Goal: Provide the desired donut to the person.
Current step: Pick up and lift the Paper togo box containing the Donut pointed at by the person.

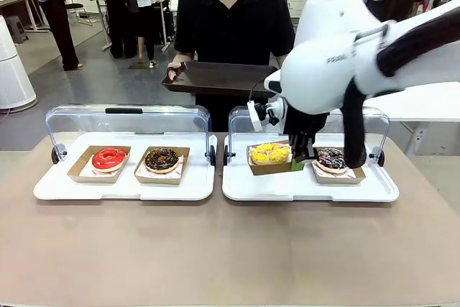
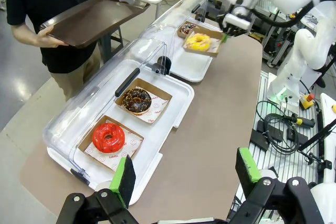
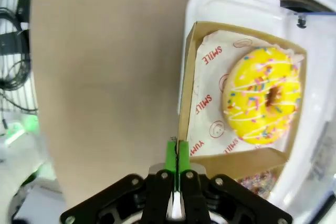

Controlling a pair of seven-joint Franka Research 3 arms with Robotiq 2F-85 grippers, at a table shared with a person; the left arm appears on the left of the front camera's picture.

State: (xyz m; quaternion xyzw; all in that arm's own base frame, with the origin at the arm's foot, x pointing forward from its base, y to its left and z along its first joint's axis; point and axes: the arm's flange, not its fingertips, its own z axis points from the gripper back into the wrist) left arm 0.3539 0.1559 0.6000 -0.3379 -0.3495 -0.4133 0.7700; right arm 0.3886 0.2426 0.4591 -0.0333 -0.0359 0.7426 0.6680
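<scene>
Presently the box (image 3: 190,66) holding the yellow donut (image 1: 269,152), above the right white tray (image 1: 309,188), is being pinched by the right gripper (image 3: 176,153); the left gripper (image 2: 186,171) is being held spread. Lifting onto the person's (image 1: 233,19) brown tray (image 1: 215,77) is seemingly under way.

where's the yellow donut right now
Front view, above the right-hand white tray: the yellow donut sits in its cardboard box, left of the dark sprinkled donut, box edge pinched by the right gripper.
</scene>
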